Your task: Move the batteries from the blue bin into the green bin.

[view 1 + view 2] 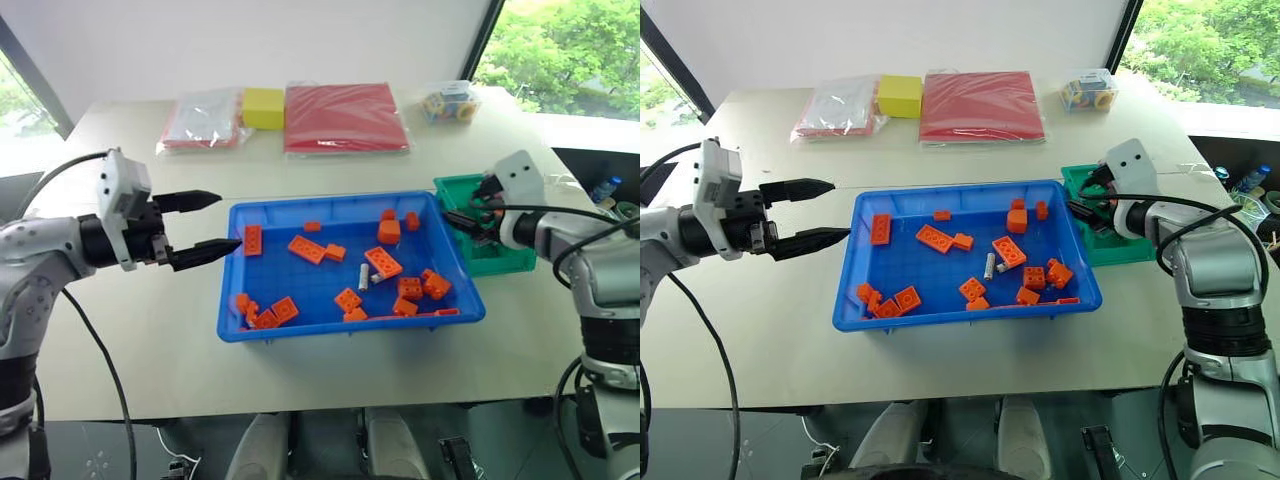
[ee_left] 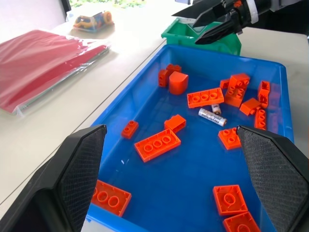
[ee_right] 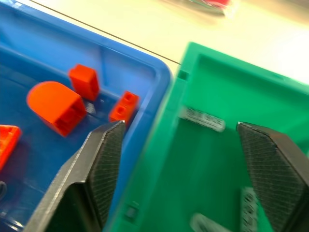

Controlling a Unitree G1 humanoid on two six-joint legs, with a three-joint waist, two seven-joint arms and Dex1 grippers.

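Both claws stand spread and hold nothing: the right gripper point(image 1: 468, 222) hangs over the small deep green plastic bin point(image 1: 515, 258), at the edge where this bin meets the tray, and its black fingers touch nothing that I can see; the left gripper point(image 1: 218, 222) hovers just outside the left wall of the large shallow bright-blue plastic tray point(image 1: 340, 330), pointing toward it, also with its two fingers wide apart and free. Inside the blue tray lie many orange studded toy bricks point(image 1: 383, 263), scattered over the floor of the tray, some flat and some in a small heap at the front left corner. Among them, near the middle, two small silvery-grey cylinder batteries point(image 2: 211, 116) lie close together, with bricks near them on several sides, so the way to them is crowded. In the green bin more batteries point(image 3: 202, 118) lie on the bottom. The green bin stands touching the right far corner of the blue tray. At the far side of the pale table point(image 1: 150, 330) lie a flat red packet point(image 1: 344, 117), a yellow block point(image 1: 263, 107), a clear plastic bag point(image 1: 201, 120) and a small clear box with coloured pieces point(image 1: 450, 101), all well apart from the bins.
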